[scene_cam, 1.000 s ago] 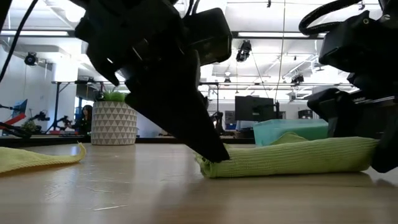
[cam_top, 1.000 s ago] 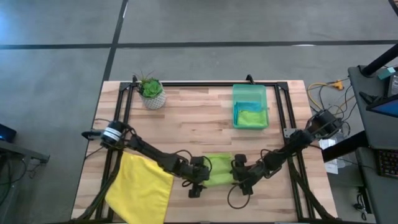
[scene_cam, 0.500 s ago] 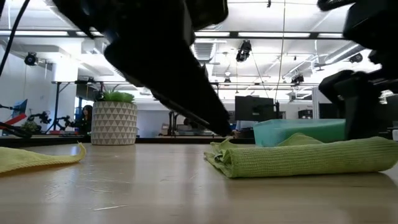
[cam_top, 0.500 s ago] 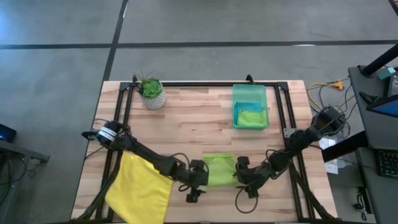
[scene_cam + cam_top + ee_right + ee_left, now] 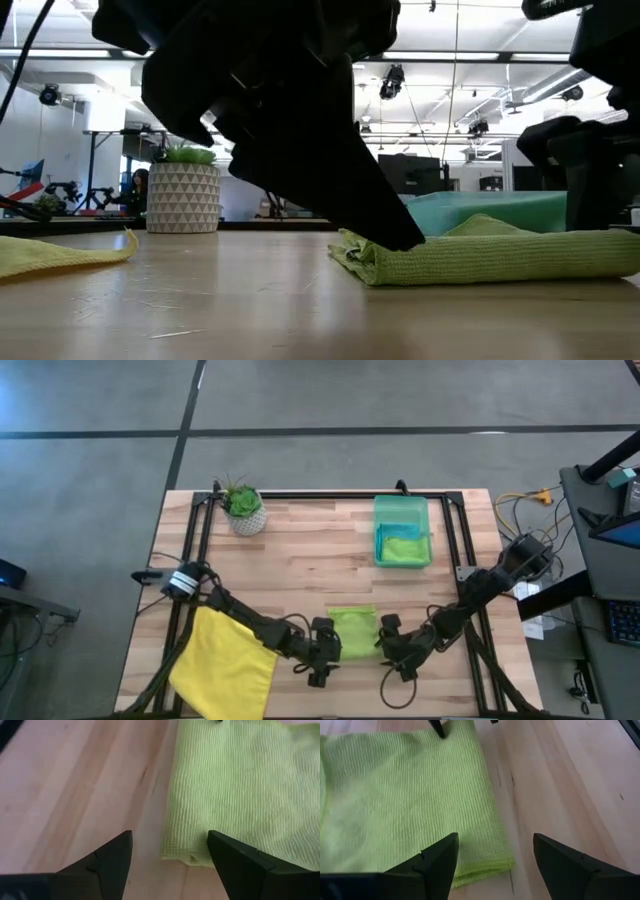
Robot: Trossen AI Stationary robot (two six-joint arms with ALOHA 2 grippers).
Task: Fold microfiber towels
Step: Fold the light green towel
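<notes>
Two dark jointed arms, black cables, tapered matte-black pincer fingers (image 5: 437,862).

Both arms reach low toward the middle; the left gripper (image 5: 328,648) and right gripper (image 5: 386,644) face each other, fingers spread.

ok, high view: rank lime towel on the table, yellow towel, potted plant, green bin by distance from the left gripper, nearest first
From the left gripper:
1. Folded lime towel, right beside it, table front centre.
2. Yellow towel, front left corner.
3. Green bin, back right.
4. Potted plant, back left; close to the bin's distance, the order is a near call.
</notes>
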